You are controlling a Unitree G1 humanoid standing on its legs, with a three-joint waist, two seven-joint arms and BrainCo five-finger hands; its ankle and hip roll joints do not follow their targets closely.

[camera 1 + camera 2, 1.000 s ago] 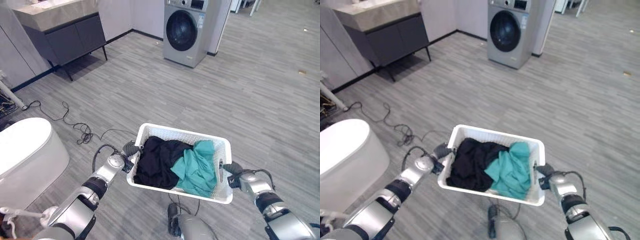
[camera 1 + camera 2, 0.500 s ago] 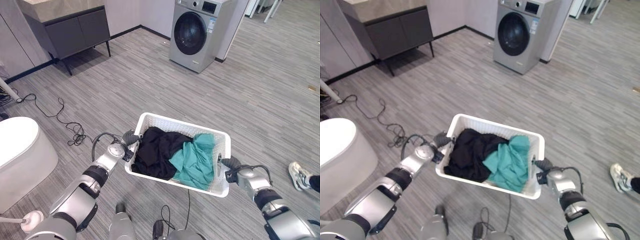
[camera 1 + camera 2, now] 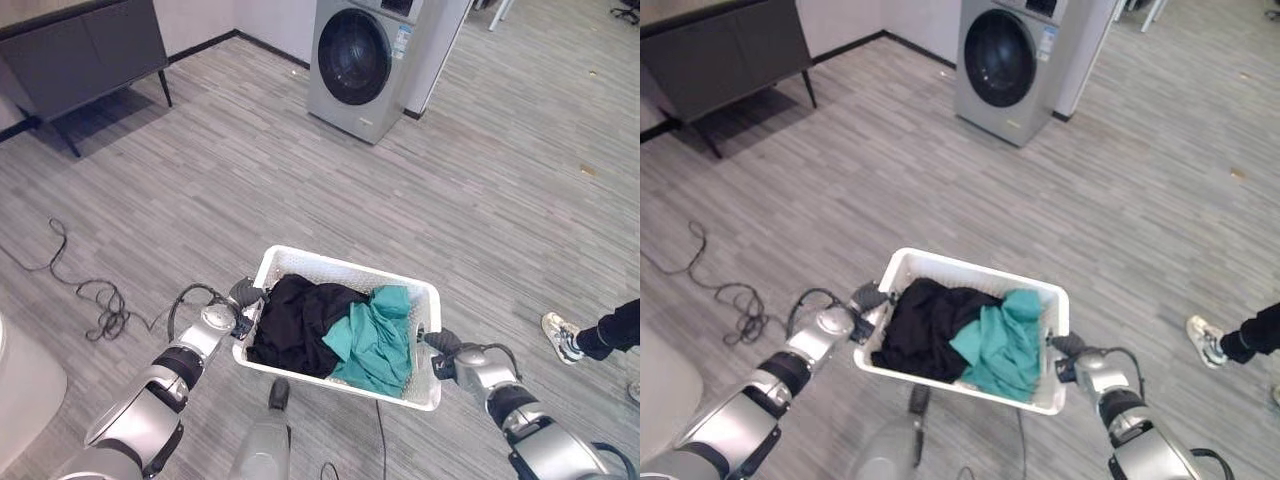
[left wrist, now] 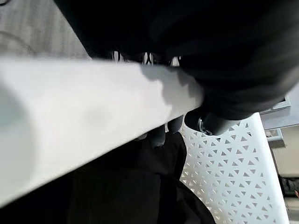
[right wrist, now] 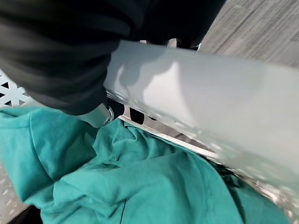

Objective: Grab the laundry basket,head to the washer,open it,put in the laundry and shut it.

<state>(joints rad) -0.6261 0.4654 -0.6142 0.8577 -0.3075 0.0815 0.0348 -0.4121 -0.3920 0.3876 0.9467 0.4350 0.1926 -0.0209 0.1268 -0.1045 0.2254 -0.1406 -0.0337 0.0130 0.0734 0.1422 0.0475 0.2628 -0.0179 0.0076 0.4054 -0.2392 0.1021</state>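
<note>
While we carry the basket (image 3: 420, 298) with the left hand (image 3: 243, 296) and right hand (image 3: 441, 342) curled on its end rims, the washer (image 3: 362, 55) still lies well ahead, door shut. Black cloth (image 3: 290, 322) and teal cloth (image 3: 378, 335) remain inside. A person's shoe (image 3: 559, 337) has shifted left since earlier.

You are seeing the washer (image 3: 362, 60) cropped at the frame's top and the person's leg (image 3: 612, 328) running off the side, while the basket (image 3: 350, 272) rim is hiding each robot hand's fingertips.
</note>
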